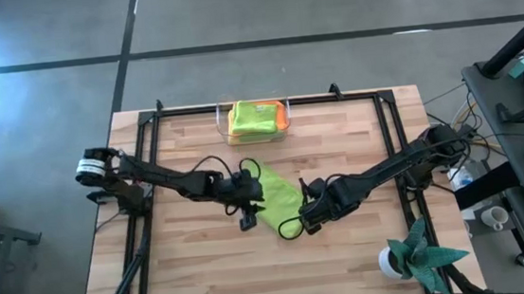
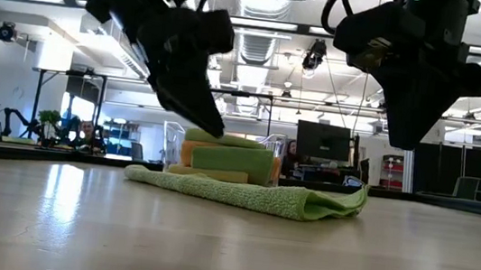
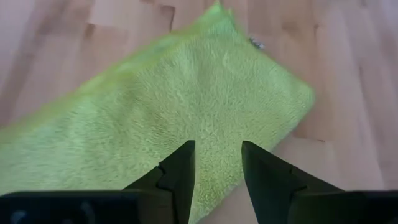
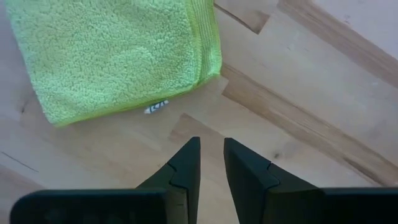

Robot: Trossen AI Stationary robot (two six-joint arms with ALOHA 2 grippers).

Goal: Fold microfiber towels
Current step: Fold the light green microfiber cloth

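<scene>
**Clerk:** Wooden tabletop [image 1: 206, 266], largest entry, dark frame round it. Next?

**Checker:** Left gripper [image 1: 248, 216], just 9 o'clock of centre, above the lime green towel [image 1: 277, 201]; fingers parted a modest gap, nothing between them. Right gripper [image 1: 307, 221], about 4 o'clock of centre, off the towel's near end over bare wood; fingers narrow, nothing held.

**Clerk:** The towel?

**Checker:** Lying at table centre as a long doubled strip, slanted from 11 toward 5 o'clock.

**Clerk:** Step?

**Checker:** First fold looks done, I'd judge. The next calls for pinching one short end and carrying it over the other, corners matched.

**Clerk:** Containers?

**Checker:** Clear plastic bin [image 1: 222, 112] at 12 o'clock: folded cloths stacked, green over yellow and orange.
</scene>
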